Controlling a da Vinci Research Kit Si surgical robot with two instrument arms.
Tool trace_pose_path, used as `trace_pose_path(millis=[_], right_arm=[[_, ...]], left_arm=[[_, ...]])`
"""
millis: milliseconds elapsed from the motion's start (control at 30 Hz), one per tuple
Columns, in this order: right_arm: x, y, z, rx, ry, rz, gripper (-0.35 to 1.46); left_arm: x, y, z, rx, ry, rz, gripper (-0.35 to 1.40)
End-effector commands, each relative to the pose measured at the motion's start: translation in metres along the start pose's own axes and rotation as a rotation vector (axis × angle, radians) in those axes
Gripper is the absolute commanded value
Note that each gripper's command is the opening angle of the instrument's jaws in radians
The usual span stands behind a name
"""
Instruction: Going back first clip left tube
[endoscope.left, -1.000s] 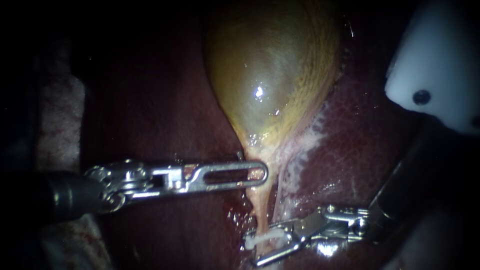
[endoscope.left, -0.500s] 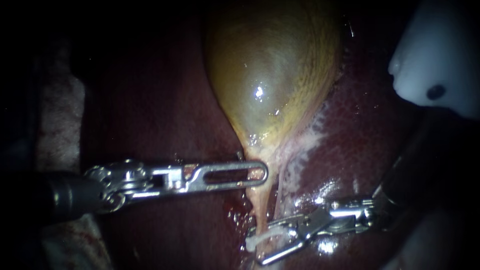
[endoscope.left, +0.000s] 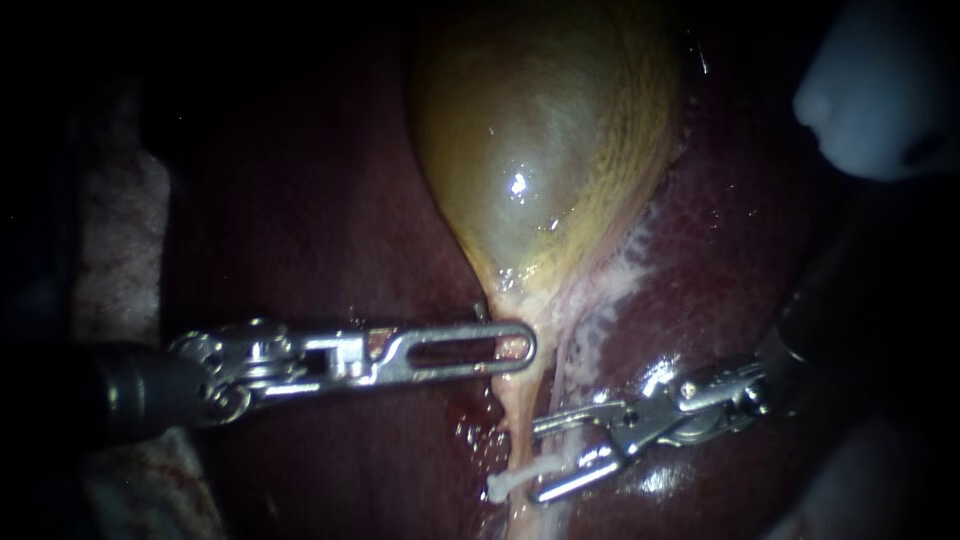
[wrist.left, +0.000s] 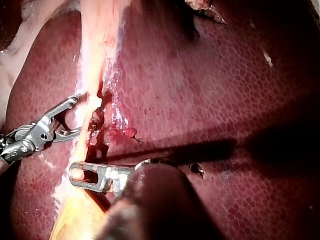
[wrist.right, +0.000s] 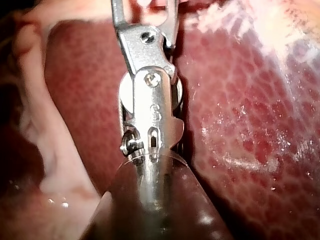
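The yellow-green gallbladder (endoscope.left: 540, 150) lies on the dark red liver (endoscope.left: 320, 230) and narrows to a pale neck. My left instrument (endoscope.left: 505, 348) is shut on that neck with its slotted jaws, also seen in the left wrist view (wrist.left: 80, 175). Below the neck runs the left tube (endoscope.left: 518, 425), with a white clip (endoscope.left: 515, 480) across it. My right instrument (endoscope.left: 538, 460) comes in from the right, its jaws open beside the clip. The left wrist view shows the right instrument (wrist.left: 75, 115) with its open jaws at the pale tube (wrist.left: 95, 60).
A second pale strand (endoscope.left: 565, 370) runs just right of the clipped tube. A white rounded part (endoscope.left: 880, 90) hangs at the upper right, above the right instrument's dark shaft (endoscope.left: 830, 320). Pale tissue (endoscope.left: 115, 230) borders the liver at the left. Small red spots (wrist.left: 102, 132) lie beside the tube.
My right instrument has drawn back to the right and upward and its jaws have opened wider off the clip, which stays on the tube. The white part rose too. The left instrument held still.
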Motion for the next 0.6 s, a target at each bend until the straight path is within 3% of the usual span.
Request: trace_pose_path(millis=[33, 267, 600], right_arm=[[0.0002, -0.0001, -0.0004, -0.002, -0.002, -0.008, 0.48], [0.0023, -0.0015, -0.0036, -0.015, -0.01, -0.064, 0.48], [0.0058, -0.0033, -0.0094, -0.065, 0.036, -0.214, 0.48]], left_arm=[[0.0, 0.0, 0.0, 0.0, 0.0, 0.0, -0.35], [0.0, -0.0002, 0.0, 0.0, 0.0, 0.0, -0.35], [0.0, -0.0009, -0.0001, -0.002, -0.002, 0.004, -0.35]])
